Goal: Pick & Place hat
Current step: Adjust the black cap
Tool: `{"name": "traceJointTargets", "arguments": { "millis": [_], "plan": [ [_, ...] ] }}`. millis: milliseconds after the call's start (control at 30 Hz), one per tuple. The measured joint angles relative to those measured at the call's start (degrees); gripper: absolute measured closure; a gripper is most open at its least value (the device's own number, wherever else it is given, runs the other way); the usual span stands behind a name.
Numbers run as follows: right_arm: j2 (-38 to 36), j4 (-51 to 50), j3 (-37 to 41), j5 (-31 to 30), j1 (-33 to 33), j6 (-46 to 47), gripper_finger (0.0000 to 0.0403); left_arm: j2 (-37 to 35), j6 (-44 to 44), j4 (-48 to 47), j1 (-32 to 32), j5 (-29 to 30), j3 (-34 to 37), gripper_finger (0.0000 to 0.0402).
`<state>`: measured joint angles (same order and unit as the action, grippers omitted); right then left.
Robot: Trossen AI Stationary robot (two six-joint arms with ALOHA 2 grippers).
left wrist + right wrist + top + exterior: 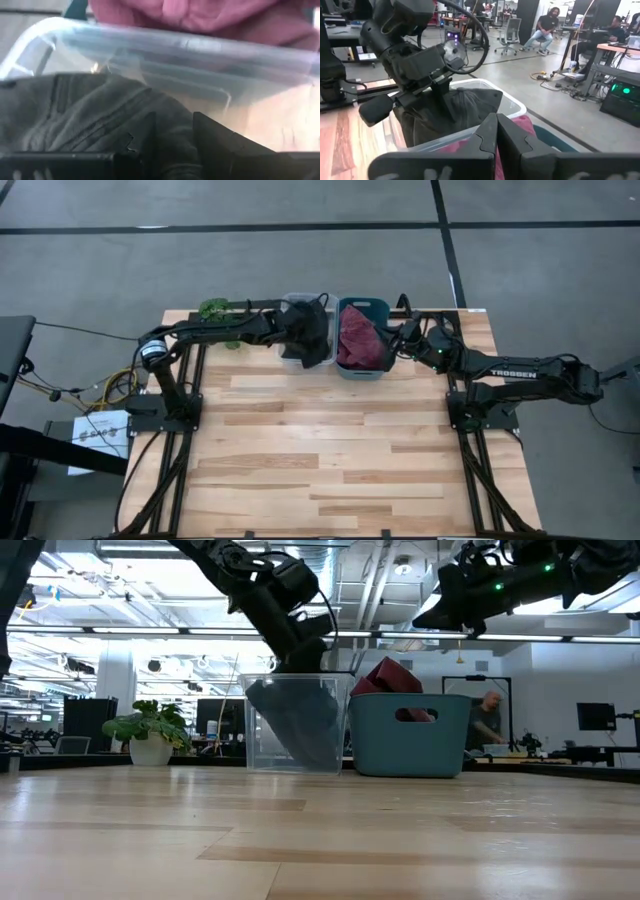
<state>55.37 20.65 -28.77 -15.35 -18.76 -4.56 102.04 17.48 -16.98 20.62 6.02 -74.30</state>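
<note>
A dark grey hat hangs in the clear plastic bin at the table's far edge, with my left gripper shut on it above the bin. In the low view the hat fills the bin down to near its floor. Right of it stands a teal bin with a maroon hat heaped in it. My right gripper hovers shut beside the teal bin's right rim, holding nothing. My left gripper pinches a bunched part of the grey hat's upper cloth between its two fingers. It comes slanting down from the table's left side. The hat hangs below the fingers into the clear bin; whether its lower end rests on the floor, I cannot tell.
A small potted plant stands at the far edge, left of the clear bin. The two bins stand side by side. The wooden table stretches wide toward the near edge. People sit in the room beyond.
</note>
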Motion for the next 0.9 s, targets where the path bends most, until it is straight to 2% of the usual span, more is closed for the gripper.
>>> {"name": "traceJointTargets", "arguments": {
  "millis": [200,367,500,733,900],
  "plan": [
    [0.0,-1.5,0.0,0.0,0.0,0.0,0.0403,-1.5,-5.2,-5.0,-0.9,1.2,0.0,0.0274],
    [0.0,-2.4,0.0,0.0,0.0,0.0,0.0403,-3.1,-9.1,-8.7,-2.6,6.1,0.0,0.0274],
    [0.0,-2.3,0.0,0.0,0.1,0.0,0.0403,-3.7,-11.6,-10.7,-3.3,7.2,0.0,0.0274],
    [0.0,-2.1,0.0,0.2,0.2,0.0,0.0403,-4.9,-10.0,-10.6,-3.5,8.1,0.0,0.0274],
    [0.0,-1.8,0.0,0.2,0.2,0.0,0.0403,-8.5,-8.8,-10.4,-3.5,8.2,0.0,0.0274]
  ]
}}
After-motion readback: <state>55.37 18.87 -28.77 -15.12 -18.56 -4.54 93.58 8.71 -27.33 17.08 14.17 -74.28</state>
